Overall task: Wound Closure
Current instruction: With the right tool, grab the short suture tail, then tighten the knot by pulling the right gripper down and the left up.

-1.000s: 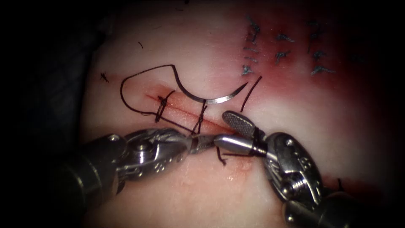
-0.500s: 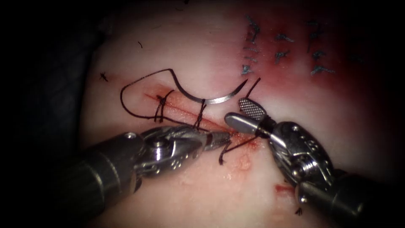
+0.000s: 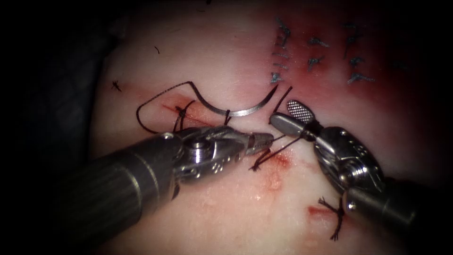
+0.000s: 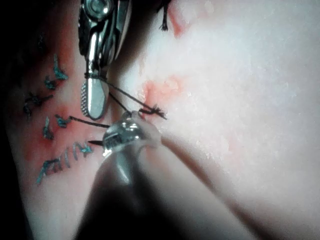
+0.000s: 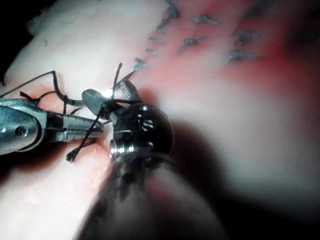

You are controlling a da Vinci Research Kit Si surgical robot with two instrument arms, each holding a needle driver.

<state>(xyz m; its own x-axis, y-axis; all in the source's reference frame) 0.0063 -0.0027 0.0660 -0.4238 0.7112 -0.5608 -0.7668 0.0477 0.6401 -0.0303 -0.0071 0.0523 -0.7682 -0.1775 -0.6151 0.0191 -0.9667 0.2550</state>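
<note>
Tissue, pale pork belly with red fluid on it, carried a cut crossed by two finished stitches. Above the cut lay the curved needle, flat on the tissue and free of both tools, none of it buried. Its thread looped away to the left of the cut and came back toward it.

The left gripper sat over the cut, its jaws pressed together on a short strand of thread near the frayed tail. The right gripper was just beside the needle's point, at the right end of the cut, its jaws spread and pinching nothing. Thread was wound around it just behind the jaws and ran taut across to the left gripper; the left wrist view showed the same wrap on the right gripper.

Judging from this, a knot was being thrown. Doing it well would call for an even, level pull across the line of the cut, a firm hold on the short end so it would not slip, and both tools kept clear of the loose needle.
</note>
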